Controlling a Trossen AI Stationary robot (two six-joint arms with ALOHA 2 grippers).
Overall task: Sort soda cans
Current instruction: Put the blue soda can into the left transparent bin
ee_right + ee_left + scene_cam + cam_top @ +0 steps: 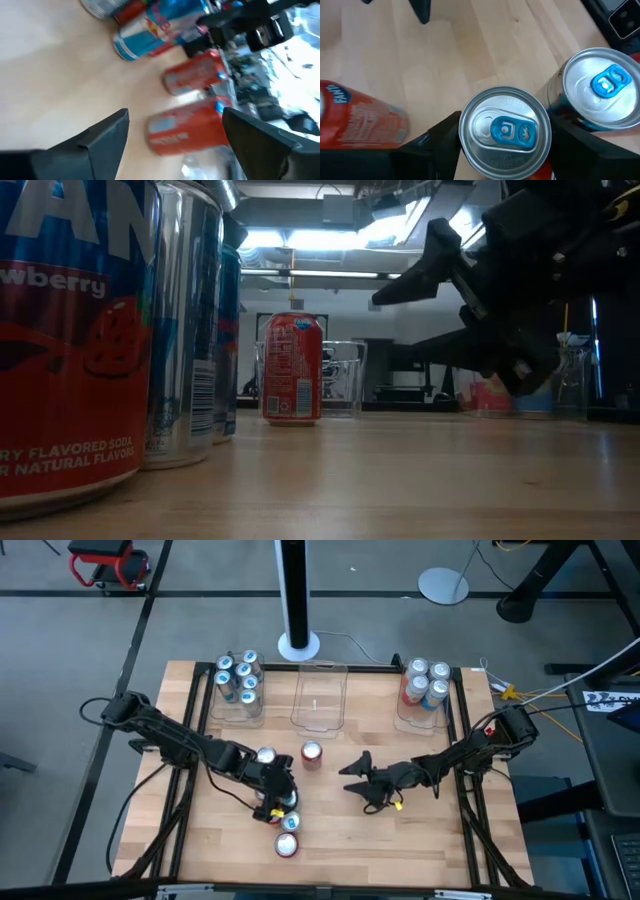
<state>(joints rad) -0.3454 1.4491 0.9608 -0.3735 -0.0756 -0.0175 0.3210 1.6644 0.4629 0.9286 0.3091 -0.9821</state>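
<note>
**Blue-tabbed can between my left fingers**

Silver can top (505, 131) with a blue tab sits directly between my left fingers (440, 145), one finger at each side of its rim; whether they press it, I cannot tell. A second blue-tabbed can (600, 87) stands just beside it, and a red can (357, 120) stands apart on the table (430, 830). My right gripper (362, 783) hangs open over bare wood, holding nothing, near a lone red can (311, 754).
</note>
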